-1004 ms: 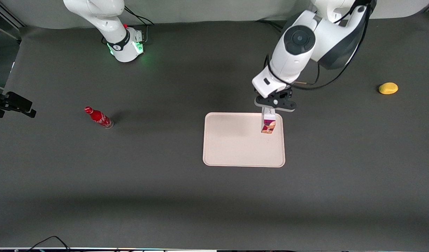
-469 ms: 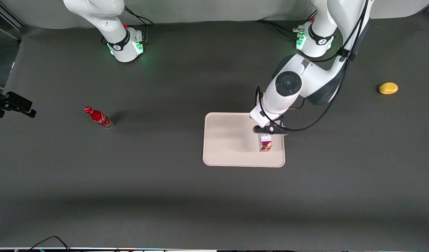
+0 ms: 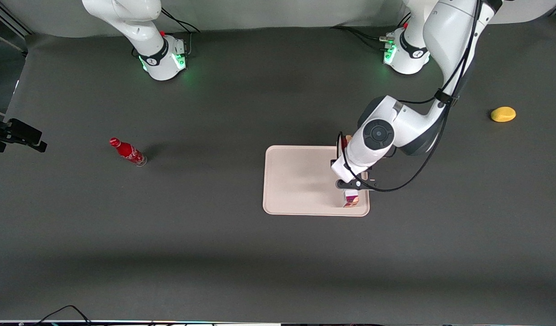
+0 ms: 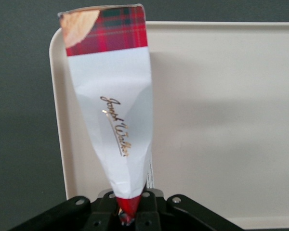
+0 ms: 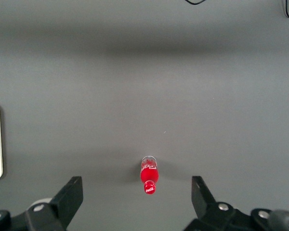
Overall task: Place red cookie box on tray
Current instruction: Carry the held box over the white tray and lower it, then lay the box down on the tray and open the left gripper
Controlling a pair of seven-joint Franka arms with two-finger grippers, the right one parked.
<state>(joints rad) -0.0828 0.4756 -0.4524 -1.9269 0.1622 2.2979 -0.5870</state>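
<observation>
One step short of done: red cookie box (image 4: 111, 101) pinched by one end between the closed fingers of the left gripper (image 3: 354, 184), held upright over the tray (image 3: 300, 181), at the tray corner nearest the front camera toward the working arm's end, release and withdrawal apparently left; contact with the tray not clear. Readable on the box's white panel: cursive script resembling "Joseph Walker", under red tartan and a cookie picture. Well apart from the tray: small red bottle (image 3: 128, 151) and yellow object (image 3: 503, 114).
</observation>
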